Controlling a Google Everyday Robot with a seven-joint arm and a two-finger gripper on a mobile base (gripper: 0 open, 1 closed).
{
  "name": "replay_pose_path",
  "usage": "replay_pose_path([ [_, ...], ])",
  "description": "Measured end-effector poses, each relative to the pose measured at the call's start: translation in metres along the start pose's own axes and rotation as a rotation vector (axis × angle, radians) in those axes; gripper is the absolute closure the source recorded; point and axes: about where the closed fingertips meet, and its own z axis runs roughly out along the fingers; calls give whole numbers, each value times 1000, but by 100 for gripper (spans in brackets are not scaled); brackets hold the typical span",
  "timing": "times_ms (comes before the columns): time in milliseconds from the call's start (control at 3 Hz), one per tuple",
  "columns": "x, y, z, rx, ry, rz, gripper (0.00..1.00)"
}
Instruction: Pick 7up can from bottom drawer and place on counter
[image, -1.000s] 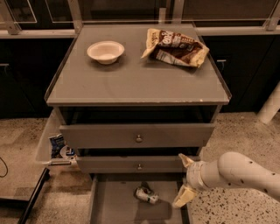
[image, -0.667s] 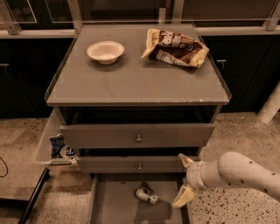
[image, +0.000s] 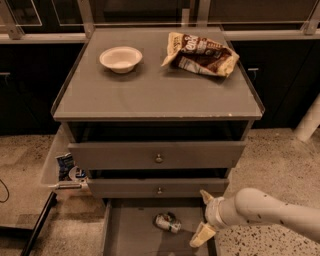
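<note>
Camera view: silver-green 7up can (image: 167, 222) sideways in bottom drawer (image: 134, 236), tool (image: 204, 216) beside it, spread, empty.

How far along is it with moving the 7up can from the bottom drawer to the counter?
Done: the bottom drawer is open. In hand: the gripper hangs open just beside the 7up can, which lies on its side on the drawer floor, ungripped. Left: grasping, lifting and setting it on the counter.

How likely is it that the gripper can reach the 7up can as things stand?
Probably yes: the bottom drawer stands open, the 7up can lies uncovered on its floor, and the open gripper sits just beside it, nothing between.
</note>
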Motion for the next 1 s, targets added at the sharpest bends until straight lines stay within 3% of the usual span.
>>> replay_pose_path([
  [667, 49, 17, 93, -27, -53, 77, 0],
  [1000, 60, 18, 122, -31, -89, 63, 0],
])
